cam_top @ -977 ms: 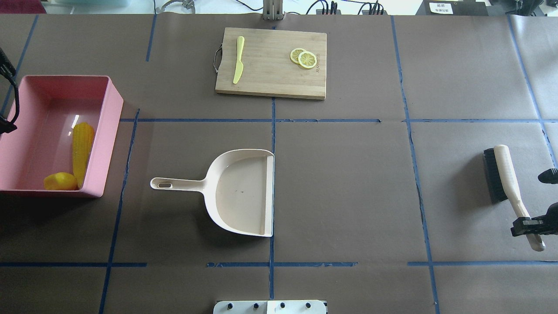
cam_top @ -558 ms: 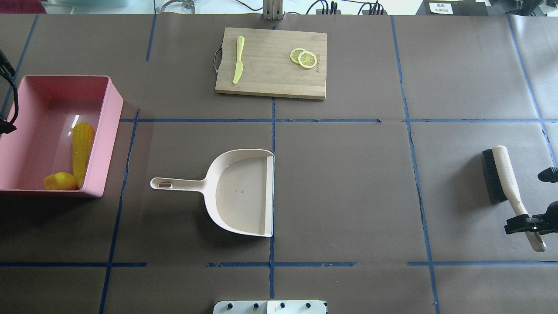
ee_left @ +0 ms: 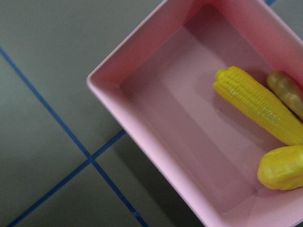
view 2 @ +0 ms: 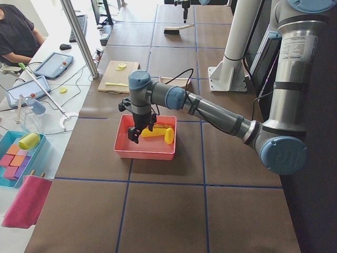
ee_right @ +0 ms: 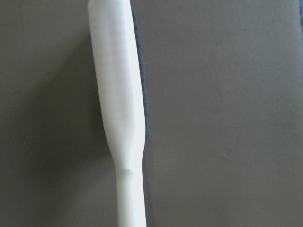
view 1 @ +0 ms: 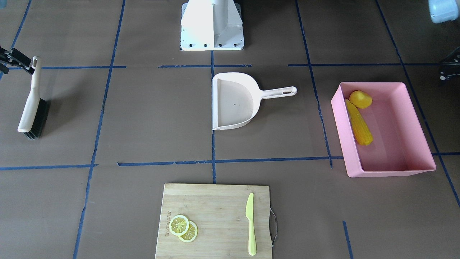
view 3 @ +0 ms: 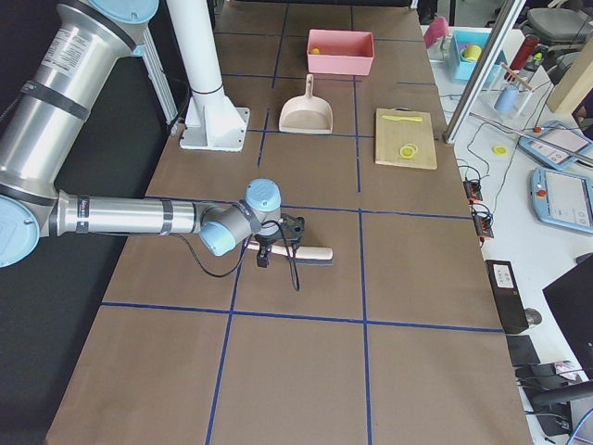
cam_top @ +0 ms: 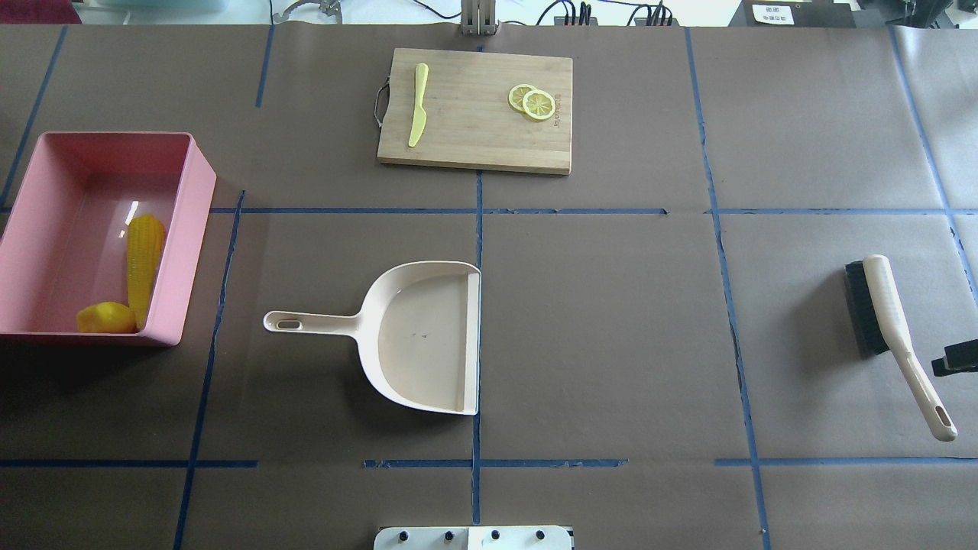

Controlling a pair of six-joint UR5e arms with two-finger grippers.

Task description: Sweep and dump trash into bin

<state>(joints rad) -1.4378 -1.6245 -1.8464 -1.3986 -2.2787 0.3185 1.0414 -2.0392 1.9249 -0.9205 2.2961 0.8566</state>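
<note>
Edges and room: your bin (cam_top: 195, 229) sits at the left end of the counter (cam_top: 611, 321) and the brush (cam_top: 890, 321) at the right end. The dustpan (cam_top: 428, 336) lies mid-counter, well apart from both.
Trash: the corn cob (cam_top: 144, 260) and potato lump (cam_top: 105, 317) lie side by side in the bin, along the wall nearest the dustpan.
Surface: brown paper with blue tape lines, and a cutting board (cam_top: 474, 130) at the far edge.
Left wrist and left views only: you get the ginger root (ee_left: 286, 90), just behind the cob.
Left pincer (view 2: 136, 134): hangs over the bin; it is wide open.
Right pincer (view 3: 267, 255): above the brush handle, not gripping it; wide open too.
</note>
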